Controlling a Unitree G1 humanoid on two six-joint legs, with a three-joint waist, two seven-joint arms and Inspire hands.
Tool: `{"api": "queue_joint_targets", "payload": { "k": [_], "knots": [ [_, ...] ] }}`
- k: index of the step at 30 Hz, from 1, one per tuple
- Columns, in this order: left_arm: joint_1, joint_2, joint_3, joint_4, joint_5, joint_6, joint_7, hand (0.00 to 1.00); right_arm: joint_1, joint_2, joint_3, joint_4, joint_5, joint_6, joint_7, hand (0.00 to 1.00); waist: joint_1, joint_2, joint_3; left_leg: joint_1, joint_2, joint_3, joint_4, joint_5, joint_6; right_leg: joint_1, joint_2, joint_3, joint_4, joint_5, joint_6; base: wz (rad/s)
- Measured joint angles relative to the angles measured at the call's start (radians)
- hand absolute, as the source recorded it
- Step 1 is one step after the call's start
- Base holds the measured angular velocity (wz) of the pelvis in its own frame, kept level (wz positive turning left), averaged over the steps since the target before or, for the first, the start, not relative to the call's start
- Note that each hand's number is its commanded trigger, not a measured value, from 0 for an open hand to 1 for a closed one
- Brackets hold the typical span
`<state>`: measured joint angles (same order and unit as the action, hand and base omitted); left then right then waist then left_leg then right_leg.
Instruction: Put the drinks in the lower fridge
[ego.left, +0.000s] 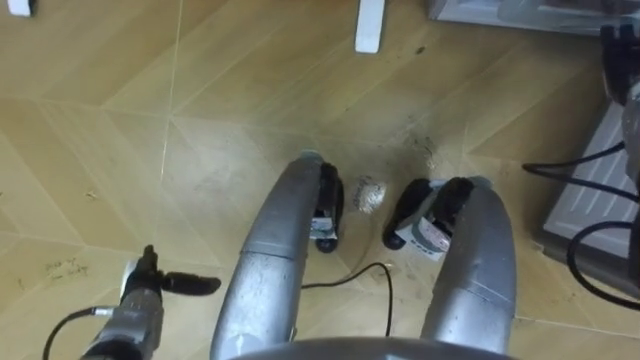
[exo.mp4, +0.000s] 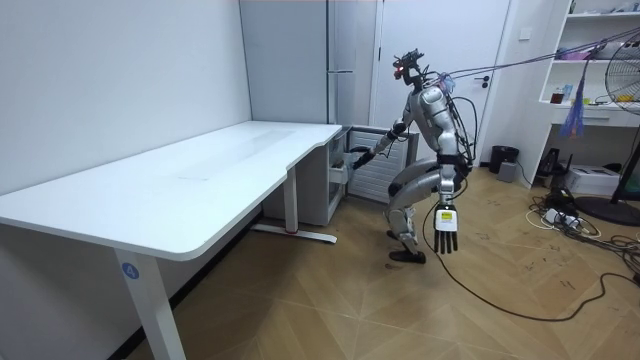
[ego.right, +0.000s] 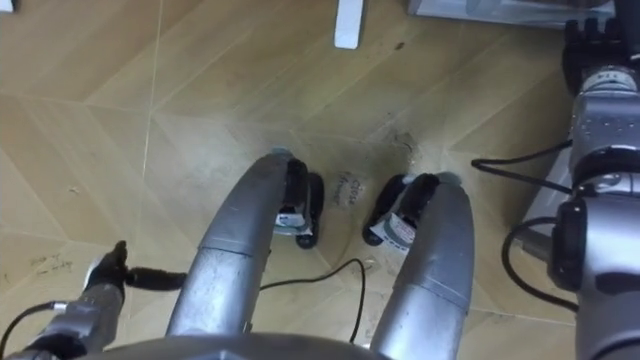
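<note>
The robot stands on the wooden floor (ego.left: 220, 120) near the end of a long white desk (exo.mp4: 200, 170). It is bent forward and its knees are bent too. It faces the lower fridge (exo.mp4: 372, 172), which is open, with lines across the inside of its door. The fridge sits just beside the desk end, as the lower part of a tall grey unit (exo.mp4: 350, 50).

The right arm is stretched out toward the lower fridge. The right hand (ego.right: 592, 45) is at the fridge's near edge. In the eye views it is a dark hand high up on the right side, next to a grey edge. I cannot tell if it is holding on or just touching.

The left arm hangs straight down by the leg. The left hand (exo.mp4: 446, 226) is open - its fingers are straight, a little spread and point at the floor. It holds nothing. In the eye views this hand is at the bottom left, with its thumb sticking out toward the robot's legs.

The eye views look down at the floor. A white desk foot (ego.left: 369, 25) is at the top, and a pale panel with lines (ego.left: 590, 175) is at the right edge.

On the room view's right are a white shelf (exo.mp4: 600, 60), a standing fan (exo.mp4: 625, 100) and a dark bin (exo.mp4: 505, 158) - all well apart from the robot.
</note>
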<state>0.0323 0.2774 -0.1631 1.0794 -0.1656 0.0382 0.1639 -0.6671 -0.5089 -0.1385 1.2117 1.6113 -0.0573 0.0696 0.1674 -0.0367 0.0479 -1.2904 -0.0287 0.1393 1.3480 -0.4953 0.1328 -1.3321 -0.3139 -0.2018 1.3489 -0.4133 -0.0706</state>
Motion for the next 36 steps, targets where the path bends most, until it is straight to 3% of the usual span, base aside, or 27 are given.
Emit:
{"api": "queue_joint_targets", "payload": {
  "k": [9,15,20,25,30,36],
  "knots": [
    [0.067,0.02,0.0,-0.104,0.006,0.003,-0.056,0.0,-0.001,-0.021,0.041,-0.012,0.011,-0.023,-0.036,0.0,0.003,-0.001,0.0003,-0.026,-0.017,0.004,0.051,-0.01,0.011,-0.023,-0.037,0.007,0.059,-0.023,0.004,0.05],
    [0.141,0.057,0.003,-0.118,0.006,-0.002,-0.09,0.0,-0.001,-0.027,0.085,-0.013,0.033,-0.049,-0.053,0.0,0.018,-0.003,0.0015,-0.038,-0.015,0.006,0.098,-0.023,0.011,-0.039,-0.049,0.013,0.105,-0.037,0.001,0.0],
    [0.199,0.082,0.005,-0.126,0.008,-0.002,-0.11,0.0,-0.001,-0.028,0.118,-0.041,0.041,-0.071,-0.076,0.0,0.033,-0.012,0.0068,-0.059,-0.015,0.005,0.128,-0.026,0.015,-0.057,-0.085,-0.004,0.135,-0.044,-0.008,-0.06],
    [0.219,0.107,0.045,-0.125,0.023,-0.004,-0.128,0.0,0.0,-0.028,0.138,-0.041,0.041,-0.075,-0.107,0.0,0.046,-0.019,0.0102,-0.051,-0.015,-0.006,0.16,-0.033,-0.001,-0.041,-0.102,-0.02,0.166,-0.06,-0.025,0.01],
    [0.236,0.127,0.045,-0.125,0.022,-0.012,-0.134,0.0,-0.002,-0.029,0.149,-0.047,0.041,-0.065,-0.124,0.0,0.069,-0.02,0.0105,-0.042,-0.015,-0.018,0.185,-0.044,-0.011,-0.026,-0.1,-0.025,0.19,-0.075,-0.035,0.01],
    [0.29,0.159,0.045,-0.14,0.024,-0.015,-0.136,0.0,-0.002,-0.03,0.206,-0.13,0.041,-0.067,-0.196,0.0,0.077,-0.02,0.0104,-0.039,0.001,-0.028,0.224,-0.061,-0.02,-0.018,-0.105,-0.042,0.22,-0.09,-0.05,-0.08]
  ]
}}
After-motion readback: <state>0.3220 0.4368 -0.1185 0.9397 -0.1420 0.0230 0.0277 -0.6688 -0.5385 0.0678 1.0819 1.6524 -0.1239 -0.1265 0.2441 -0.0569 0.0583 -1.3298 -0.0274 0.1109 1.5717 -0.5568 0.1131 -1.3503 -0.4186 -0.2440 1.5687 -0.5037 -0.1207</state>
